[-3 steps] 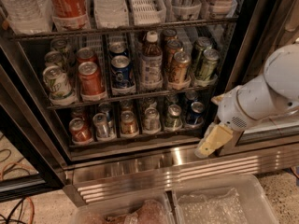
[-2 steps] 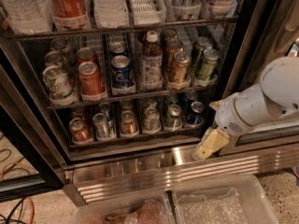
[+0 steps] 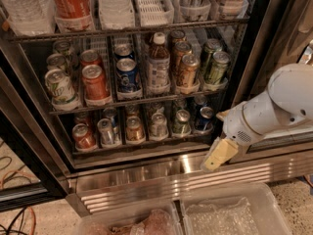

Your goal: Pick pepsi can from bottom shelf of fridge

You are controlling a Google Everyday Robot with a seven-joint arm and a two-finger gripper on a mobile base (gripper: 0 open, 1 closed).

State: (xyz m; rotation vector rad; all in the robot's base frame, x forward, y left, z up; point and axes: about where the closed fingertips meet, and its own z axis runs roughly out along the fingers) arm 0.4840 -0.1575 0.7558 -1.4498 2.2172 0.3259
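The fridge [image 3: 255,38] stands open, with a black frame and a ribbed steel base [image 3: 146,180]. The bottom shelf [image 3: 142,145] holds a row of small cans in clear lanes. The pepsi can [image 3: 203,119], dark navy with a silver top, stands upright at the right end of that row, beside a green-grey can [image 3: 182,122]. My gripper [image 3: 218,155], beige-tipped on a white arm, hangs in front of the steel base. It is below and slightly right of the pepsi can, outside the shelf, and touches no can.
The shelf above holds a brighter blue can [image 3: 128,75], a white-capped bottle [image 3: 158,65], and red [image 3: 94,82] and green cans. Two clear plastic bins [image 3: 230,212] sit on the floor in front of the fridge. Cables [image 3: 14,180] lie at the left.
My gripper has drifted slightly down and to the left, along the front of the steel base. The cans have not moved.
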